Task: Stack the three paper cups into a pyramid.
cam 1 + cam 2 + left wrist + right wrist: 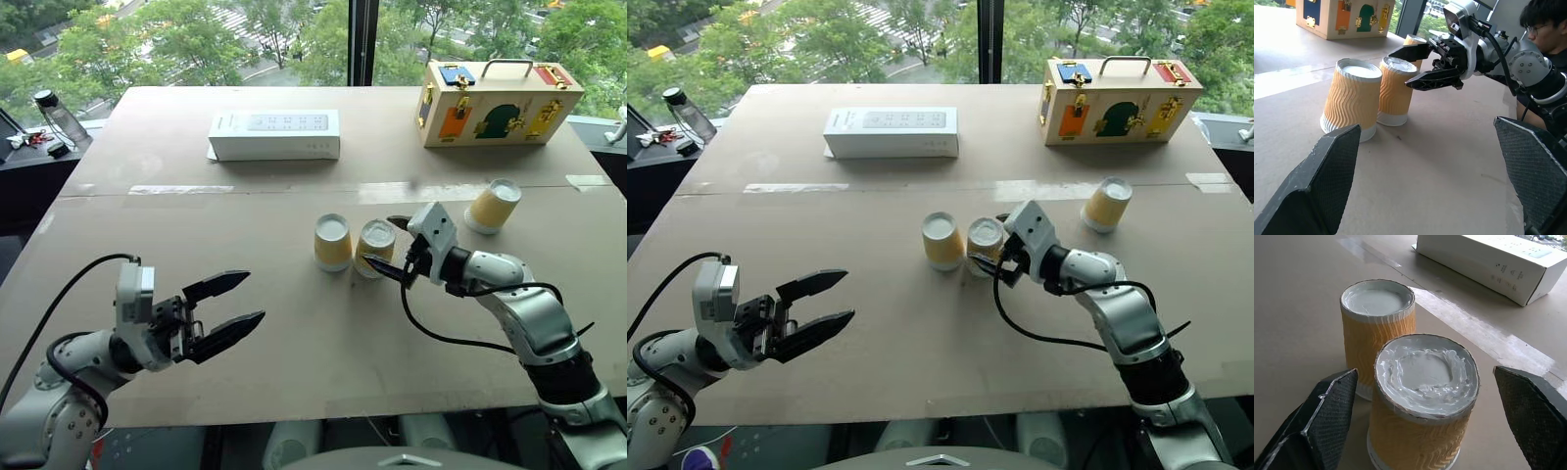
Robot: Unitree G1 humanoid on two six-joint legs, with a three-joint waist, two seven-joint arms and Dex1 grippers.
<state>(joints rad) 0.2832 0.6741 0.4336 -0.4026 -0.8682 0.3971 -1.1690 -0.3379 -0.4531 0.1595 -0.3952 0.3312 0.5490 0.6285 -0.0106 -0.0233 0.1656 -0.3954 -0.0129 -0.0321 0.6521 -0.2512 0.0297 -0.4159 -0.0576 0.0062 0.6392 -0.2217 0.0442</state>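
Three paper cups stand upside down on the brown table (294, 372), white bases up. Two of them are side by side at the middle, nearly touching: the left cup (332, 242) and the right cup (375, 247). The third cup (493, 206) stands apart, farther back on the right. My right gripper (388, 244) is open, with one finger on each side of the right middle cup (1422, 396) near its top and a gap on both sides. My left gripper (238, 305) is open and holds nothing, near the front left, pointing toward the cups (1352, 100).
A long white box (275, 134) lies at the back centre. A wooden latch box (498, 101) with a handle stands at the back right. A bottle (59, 117) is off the table's far left corner. A person (1547, 24) sits beyond the table's right side.
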